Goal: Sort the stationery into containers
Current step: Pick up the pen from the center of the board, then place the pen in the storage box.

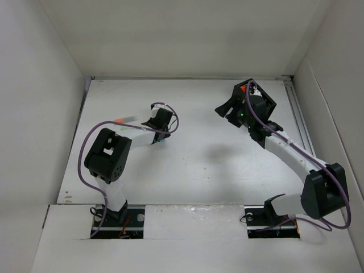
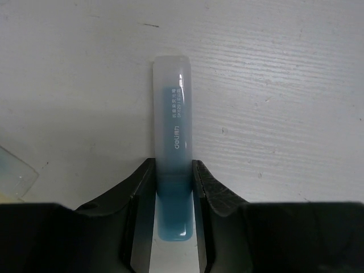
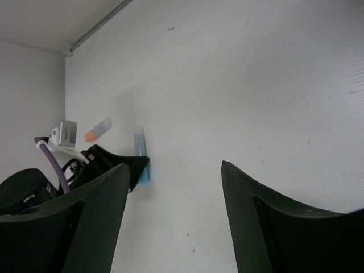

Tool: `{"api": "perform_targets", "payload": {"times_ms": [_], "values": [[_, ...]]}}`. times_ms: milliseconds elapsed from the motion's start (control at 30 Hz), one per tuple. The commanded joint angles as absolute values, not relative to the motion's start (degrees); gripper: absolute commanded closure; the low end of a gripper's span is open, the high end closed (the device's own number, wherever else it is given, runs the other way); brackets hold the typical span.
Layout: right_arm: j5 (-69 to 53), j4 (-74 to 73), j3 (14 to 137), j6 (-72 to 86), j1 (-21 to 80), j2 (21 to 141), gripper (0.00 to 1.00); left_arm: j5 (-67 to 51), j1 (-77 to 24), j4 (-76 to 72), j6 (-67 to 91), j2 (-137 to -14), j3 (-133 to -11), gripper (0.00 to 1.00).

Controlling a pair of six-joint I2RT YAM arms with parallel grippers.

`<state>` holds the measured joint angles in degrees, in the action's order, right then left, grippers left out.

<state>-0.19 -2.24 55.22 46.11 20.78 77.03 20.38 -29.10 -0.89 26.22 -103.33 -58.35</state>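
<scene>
Work on the sorting looks only partly done. Between its two fingers the left gripper (image 2: 173, 170) pinches one end of the light blue marker (image 2: 173, 114), and the rest pokes out past the tips, flat on the table (image 2: 284, 85). The fingers of the right gripper (image 3: 175, 170) are wide apart with nothing between them. It hangs just beside the black box (image 1: 264, 94), where something orange shows. One orange-capped marker (image 3: 98, 129) lies loose beyond the left fingers. Both markers are not yet in the box.

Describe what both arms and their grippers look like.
Both the left arm and right arm have white links, black joint housings and a purple cable looping alongside. The left gripper and right gripper have black, wedge-shaped fingers.
</scene>
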Motion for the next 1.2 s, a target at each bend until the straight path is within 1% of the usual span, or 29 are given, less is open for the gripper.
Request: {"api": "perform_targets", "payload": {"times_ms": [0,233,267,467,500,600,733,900,967,1000,1033,1100,1133,1167], "values": [[-7.02,0.53,55.98,45.18,20.21,78.66,0.28,16.62,-28.83,-4.72,26.89,-97.67,-56.35,1.0],[-19.59,1.76,58.7,43.42,20.74,85.07,0.26,0.73,-28.83,-16.06,25.23,-89.4,-49.49,1.0],[-22.04,1.76,58.71,43.42,20.74,85.69,0.26,-4.26,-28.83,-17.91,25.22,-88.86,-48.79,1.0],[-27.5,2.29,63.54,40.96,24.43,89.03,0.23,-14.13,-28.83,-24.68,24.7,-87.1,-46.23,1.0],[-27.51,2.29,63.54,40.17,25.13,89.82,0.23,-16.67,-28.83,-25.39,24.7,-87.1,-45.71,1.0],[-28.04,2.29,65.65,39.55,27.59,91.66,0.21,-19.06,-28.83,-26.46,24.17,-85.88,-45.18,1.0],[-24.62,2.29,67.24,39.55,28.21,94.83,0.21,-22.93,-28.83,-28.91,24.17,-84.81,-44.38,1.0],[-18.99,2.29,67.76,40.69,28.21,96.76,0.21,-24.07,-28.83,-28.92,24.17,-84.2,-43.86,1.0],[-18.28,2.29,67.76,40.69,28.21,97.46,0.22,-25.48,-29.36,-28.92,24.17,-84.2,-43.86,1.0],[-18.28,2.29,67.76,40.69,28.21,97.99,0.24,-25.49,-29.96,-28.92,24.17,-84.2,-43.86,1.0],[-19.15,2.29,68.37,40.69,28.21,98.52,0.28,-25.49,-29.97,-28.92,23.56,-84.2,-43.86,1.0],[-20.47,2.29,68.38,40.69,28.21,99.4,0.32,-25.49,-29.97,-28.92,23.55,-84.2,-43.86,1.0],[-21.44,3.42,68.9,40.69,28.21,100.1,0.36,-26.01,-29.97,-28.92,23.55,-84.2,-43.86,1.0],[-21.97,3.95,68.91,40.69,28.21,100.72,0.46,-26.54,-29.97,-28.92,23.55,-84.2,-43.86,1.0]]}}
